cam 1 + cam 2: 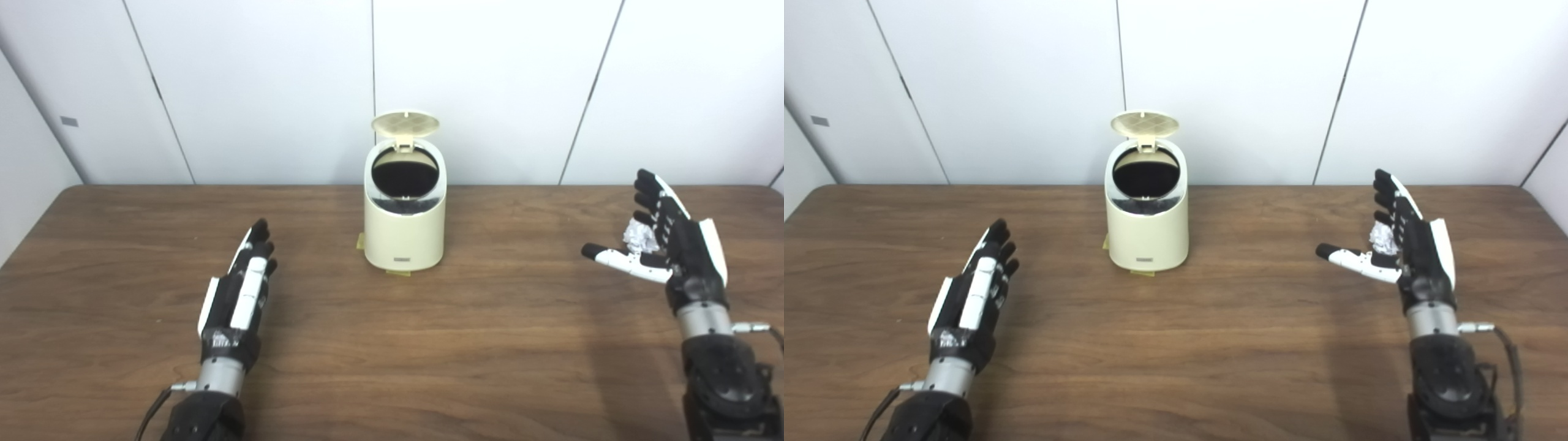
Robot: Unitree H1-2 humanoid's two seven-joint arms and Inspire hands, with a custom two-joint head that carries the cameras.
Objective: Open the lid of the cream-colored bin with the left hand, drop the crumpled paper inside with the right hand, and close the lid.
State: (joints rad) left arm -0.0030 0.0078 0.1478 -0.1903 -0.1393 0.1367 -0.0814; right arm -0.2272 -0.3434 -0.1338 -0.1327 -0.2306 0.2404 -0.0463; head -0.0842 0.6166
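The cream-colored bin (404, 226) stands upright at the far middle of the table. Its round lid (405, 123) is tipped up and back, and the dark opening shows. My left hand (239, 294) is open, fingers straight, well above the table left of the bin and apart from it. My right hand (674, 245) is open at the right, fingers straight and thumb spread toward the bin. The white crumpled paper (639, 236) lies on the table beyond and below the thumb and fingers. The fingers are not closed on it.
The brown wooden table (429, 343) runs to a white panelled wall at the back. Small yellow tape pieces (360, 241) lie at the bin's base. Bare tabletop lies between each hand and the bin.
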